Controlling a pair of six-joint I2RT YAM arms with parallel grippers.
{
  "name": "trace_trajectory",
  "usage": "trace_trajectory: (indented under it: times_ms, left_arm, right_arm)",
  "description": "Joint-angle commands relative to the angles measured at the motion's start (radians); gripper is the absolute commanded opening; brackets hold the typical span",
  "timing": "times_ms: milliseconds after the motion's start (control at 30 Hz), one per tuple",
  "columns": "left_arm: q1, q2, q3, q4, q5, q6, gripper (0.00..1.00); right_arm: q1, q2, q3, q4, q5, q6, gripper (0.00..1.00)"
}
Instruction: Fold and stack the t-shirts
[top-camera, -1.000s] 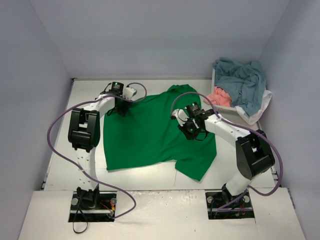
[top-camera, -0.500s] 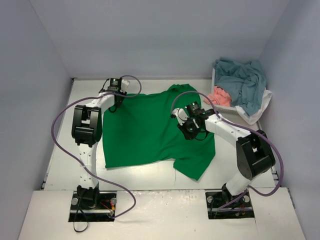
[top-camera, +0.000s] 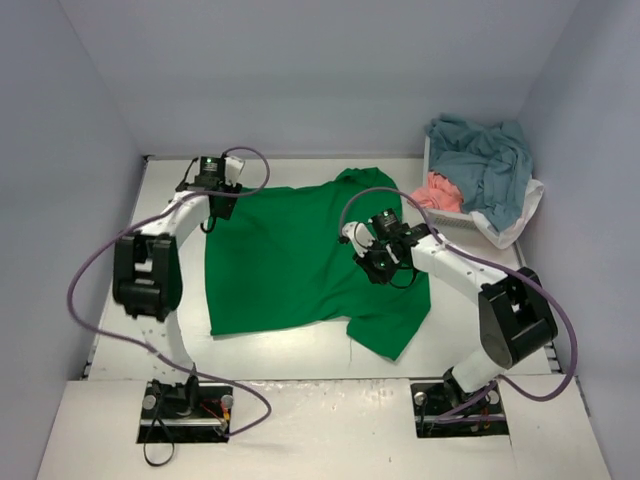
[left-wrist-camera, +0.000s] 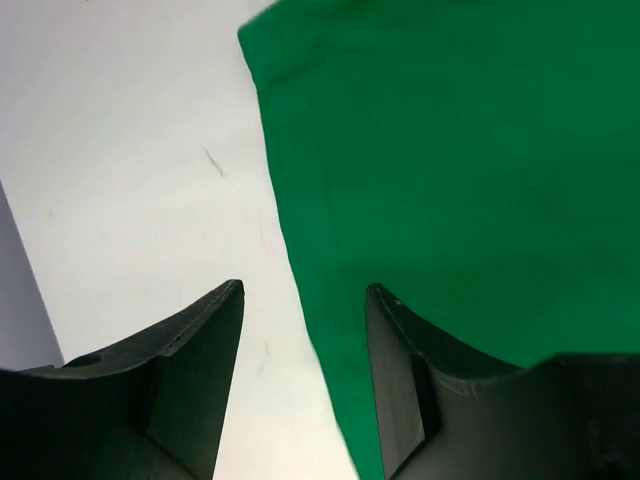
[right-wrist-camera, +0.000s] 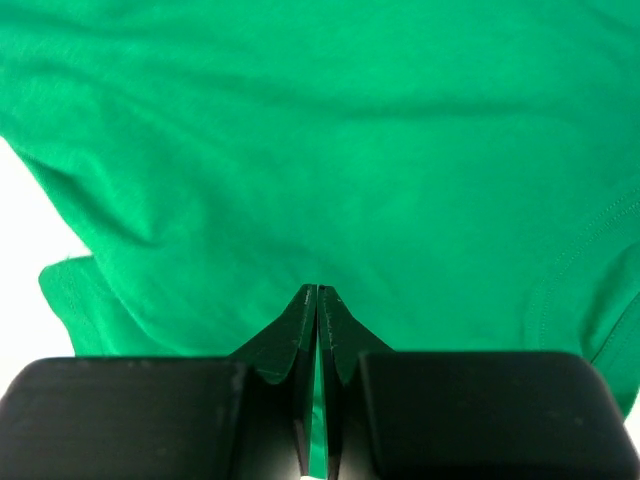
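Note:
A bright green t-shirt (top-camera: 300, 260) lies spread flat in the middle of the table. My left gripper (top-camera: 213, 212) hovers at its far left corner. In the left wrist view it (left-wrist-camera: 300, 300) is open, the shirt's edge (left-wrist-camera: 300, 250) runs between the fingers, and nothing is gripped. My right gripper (top-camera: 372, 268) is over the shirt's right half. Its jaws (right-wrist-camera: 318, 292) are shut, with the tips just above the green cloth (right-wrist-camera: 330, 130). Only a thin green strip shows in the slit, and no cloth is bunched there.
A white mesh basket (top-camera: 462, 216) stands at the back right. It holds a teal shirt (top-camera: 480, 160), a salmon pink one (top-camera: 440, 190) and a white one (top-camera: 520, 212). Grey walls close in the white table (top-camera: 150, 260) on three sides.
The left arm has swung outward to the left, and its gripper has shifted off the shirt's far left corner to its edge. The right gripper barely moved.

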Motion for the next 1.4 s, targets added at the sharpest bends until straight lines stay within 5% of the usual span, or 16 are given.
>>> trace_trajectory:
  times_ms: [0,67,200,367,567,833,1100,1367]
  left_arm:
    - [-0.017,-0.258,-0.041,-0.095,0.153,-0.003,0.47]
    - [-0.022,-0.395,-0.126,-0.144,0.228,0.036,0.47]
    - [-0.052,-0.591,-0.238,-0.307,0.365,0.112,0.47]
    - [-0.103,-0.817,-0.397,-0.431,0.434,0.218,0.47]
    - [-0.120,-0.895,-0.510,-0.442,0.440,0.248,0.47]
    - [-0.123,-0.917,-0.580,-0.421,0.452,0.240,0.47]
    - [-0.150,-0.893,-0.556,-0.439,0.431,0.246,0.47]
    - [-0.161,-0.866,-0.528,-0.439,0.408,0.229,0.47]
  right_arm:
    - [0.030,-0.062,-0.010,-0.025,0.050,-0.071,0.02]
    - [0.061,-0.071,-0.018,-0.038,0.075,-0.109,0.07]
    - [0.119,-0.092,-0.071,-0.039,0.184,-0.169,0.33]
    - [0.164,-0.144,-0.143,-0.047,0.279,-0.240,0.46]
    - [0.185,-0.181,-0.202,-0.050,0.314,-0.320,0.56]
    - [0.362,-0.322,-0.207,-0.059,0.276,-0.288,0.71]
    - [0.572,-0.349,-0.259,-0.068,0.285,-0.228,0.69]
    - [0.578,-0.310,-0.302,-0.068,0.247,-0.218,0.68]
